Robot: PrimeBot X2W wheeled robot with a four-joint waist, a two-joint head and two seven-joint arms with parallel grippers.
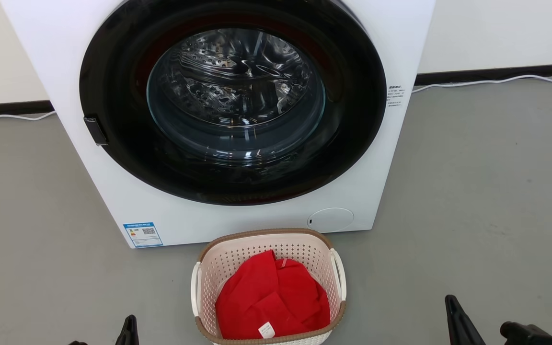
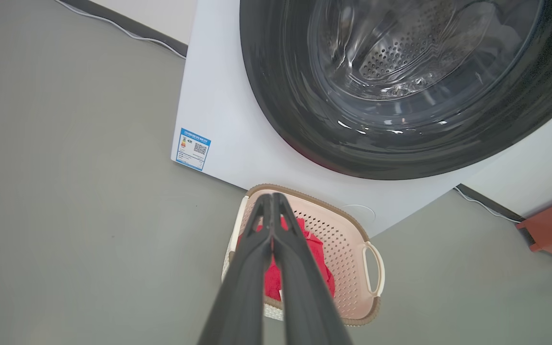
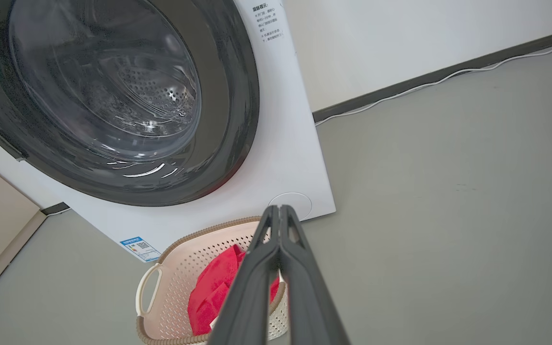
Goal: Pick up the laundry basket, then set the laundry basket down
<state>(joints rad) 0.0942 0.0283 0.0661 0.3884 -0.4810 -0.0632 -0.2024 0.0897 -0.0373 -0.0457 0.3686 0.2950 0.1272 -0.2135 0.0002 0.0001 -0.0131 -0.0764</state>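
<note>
1. The two long, dark, matte fingers [image 2: 247, 287] of the left gripper [image 2: 272, 199] are pressed together along their length, tapering to one narrow tip. They hold nothing.
2. The fingers [image 3: 257, 287] of the right gripper [image 3: 280, 209] are pressed together in the same way, also holding nothing.
3. The laundry basket [image 1: 304, 249] stands on the smooth grey floor [image 1: 472, 215], just in front of the bottom edge of a washing machine [image 1: 400, 158].
4. In the head view the basket sits between the two grippers and touches neither; the right one is farther off.
5. The basket is a rounded rectangle of cream-white plastic. Its walls are pierced with rows of small holes, and its brown rim looks woven.
6. A smooth white loop handle [image 1: 339, 273] curves out from each side.
7. A crumpled red cloth [image 1: 271, 297] lies inside, with a small white label [image 1: 266, 329] showing near the front.
8. The machine is a white, flat-fronted box with a large round door [image 1: 233, 105]: a glossy black ring around curved glass, showing a perforated steel drum.
9. A blue sticker [image 1: 143, 234] sits at the machine's lower left corner and a round flap [image 1: 329, 219] at its lower right.
10. A thin white cable [image 1: 496, 80] runs along the floor's far edge.
</note>
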